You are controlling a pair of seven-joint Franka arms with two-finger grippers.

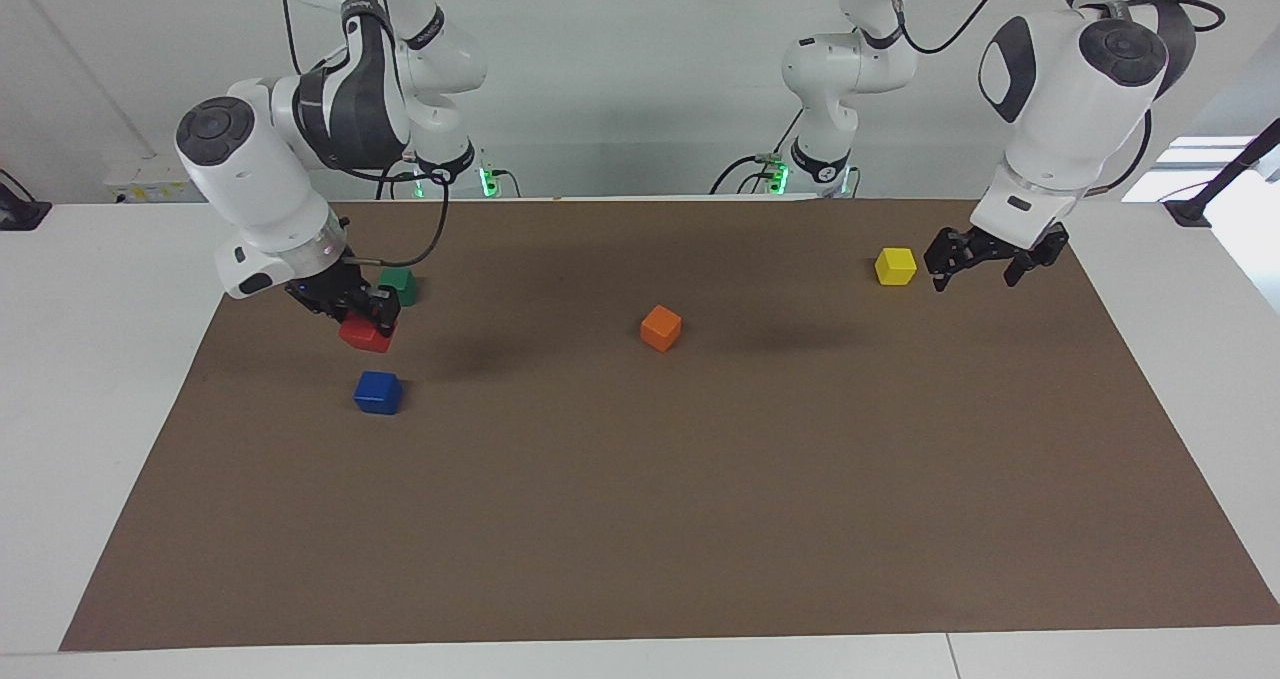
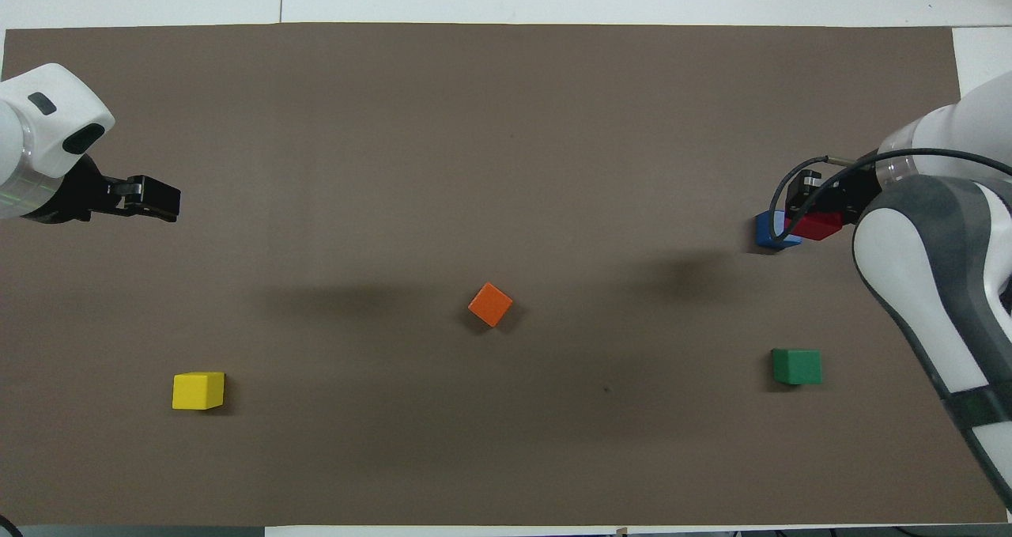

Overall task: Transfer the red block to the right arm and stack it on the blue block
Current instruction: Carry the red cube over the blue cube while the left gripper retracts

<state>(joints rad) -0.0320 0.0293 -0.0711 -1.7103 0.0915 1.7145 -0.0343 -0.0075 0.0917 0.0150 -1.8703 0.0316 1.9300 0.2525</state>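
- The right hand [image 1: 372,321] grasps the red block [image 1: 364,335] in the air, near the tabletop's edge at the right arm's end.
- The blue block [image 1: 378,392] lies just under it, not yet aligned; a release now could drop the red block beside it.
- The left hand [image 1: 985,262] waits, released, beside the yellow block [image 1: 895,265].

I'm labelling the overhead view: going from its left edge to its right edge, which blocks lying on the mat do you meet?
yellow block → orange block → blue block → green block. The red block, held in the air, overlaps these and is left out.
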